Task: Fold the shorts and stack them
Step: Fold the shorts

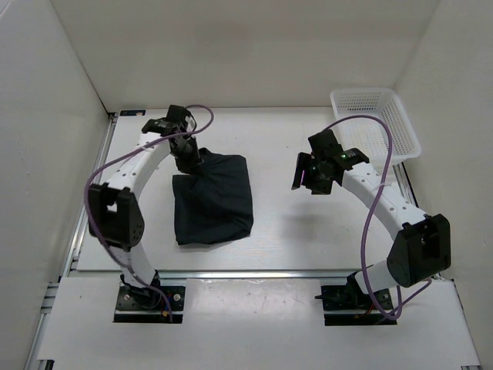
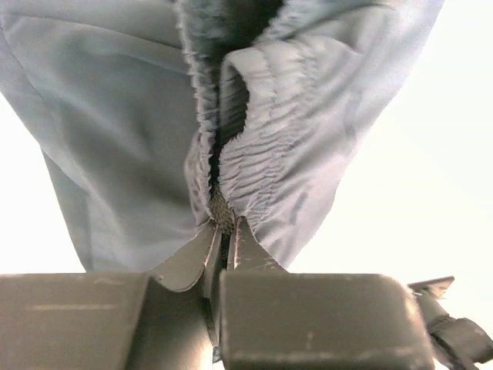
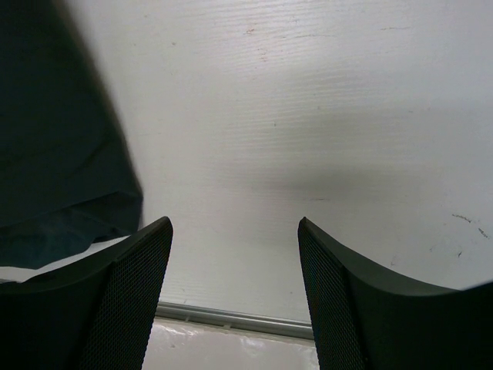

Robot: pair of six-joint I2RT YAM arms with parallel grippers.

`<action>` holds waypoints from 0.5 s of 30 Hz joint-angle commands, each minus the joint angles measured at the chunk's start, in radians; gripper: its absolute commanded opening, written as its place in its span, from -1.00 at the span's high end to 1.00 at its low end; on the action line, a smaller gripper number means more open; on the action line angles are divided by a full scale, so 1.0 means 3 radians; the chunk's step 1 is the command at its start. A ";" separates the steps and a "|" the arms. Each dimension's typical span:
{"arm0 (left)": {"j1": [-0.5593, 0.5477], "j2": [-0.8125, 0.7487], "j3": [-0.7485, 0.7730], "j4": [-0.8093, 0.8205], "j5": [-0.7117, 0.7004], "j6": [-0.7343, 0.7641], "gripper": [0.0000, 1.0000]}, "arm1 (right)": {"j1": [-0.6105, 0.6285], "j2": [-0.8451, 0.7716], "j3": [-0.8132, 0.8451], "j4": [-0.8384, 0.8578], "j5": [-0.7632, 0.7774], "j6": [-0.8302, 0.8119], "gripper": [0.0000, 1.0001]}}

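Pinching the gathered waistband (image 2: pixel 254 154) of the shorts (image 1: pixel 213 200) with the left jaws, closed thin on just the elastic edge partway along the garment's far edge. Leaving the rest of the dark fabric lying as a rumpled, roughly square heap on the worktop (image 1: pixel 285 247), left of centre and beside the left arm (image 1: pixel 139 166). Hovering the right jaws apart and clamped on nothing, above bare worktop just right of the shorts, with the right arm (image 1: pixel 377 193) bending in from the side of the white basket (image 1: pixel 377 116). Judging the hold as slight: gripping only a narrow bite of ruched elastic, so risking a slip out of the jaws on any quick lift or drag. Risking also a lopsided fold, pulling from one spot alone with the rest unheld, letting the soft legs bunch or trail instead of laying flat. Possibly catching one layer only, so peeling the heap open rather than carrying it over whole.
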 commanded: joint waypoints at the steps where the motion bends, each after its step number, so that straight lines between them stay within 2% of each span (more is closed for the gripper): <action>1: -0.0013 -0.0516 0.0002 -0.0101 0.0062 -0.0226 0.79 | -0.0015 0.0008 -0.0006 -0.0008 -0.0023 -0.0019 -0.43; 9: 0.0130 -0.1170 -0.0815 -0.0045 -0.0009 -0.0584 0.79 | -0.0015 0.0039 -0.0006 -0.0008 -0.0023 -0.0080 -0.43; 14: 0.0288 -0.1585 -0.1490 -0.0045 -0.0585 -0.1141 0.79 | -0.0015 0.0039 -0.0006 -0.0008 -0.0023 -0.0080 -0.43; 15: 0.0334 -0.1657 -0.1603 0.0128 -0.0658 -0.1172 0.79 | -0.0015 0.0039 -0.0042 -0.0008 -0.0023 -0.0111 -0.43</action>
